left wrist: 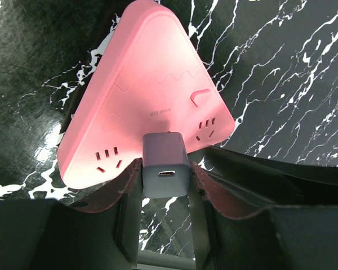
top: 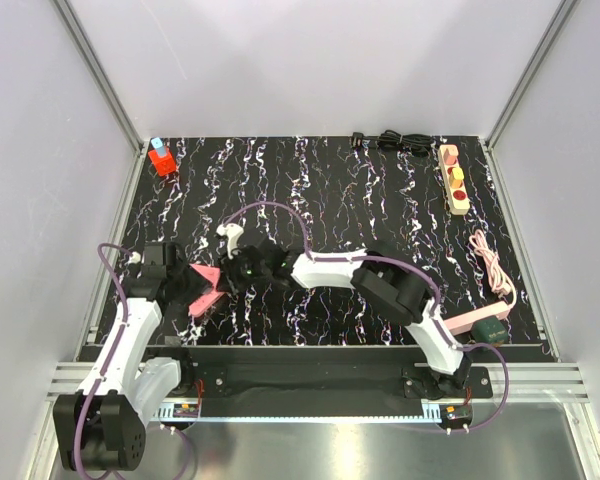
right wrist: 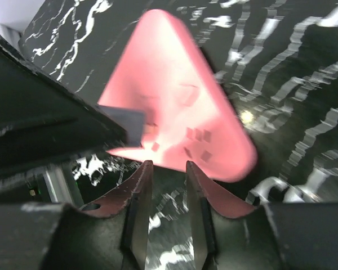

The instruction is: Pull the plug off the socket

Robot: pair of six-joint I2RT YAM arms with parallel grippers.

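L fingers [left wrist: 129, 185]: clamped on grey square charger plug [left wrist: 164, 152].
R fingers [right wrist: 139, 185]: narrow gap, empty, tips just short of socket edge; view blurred.
Plug: looks seated in pink triangular plastic socket [left wrist: 152, 84].
Socket: near-left part of black marbled bench [left wrist: 281, 67].
Progress: grip done, pull-off not yet done.

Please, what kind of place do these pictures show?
Probably a robot test cell in a laboratory: plain white walls in an aluminium frame, a black marbled table, and two arms bolted to a rail.
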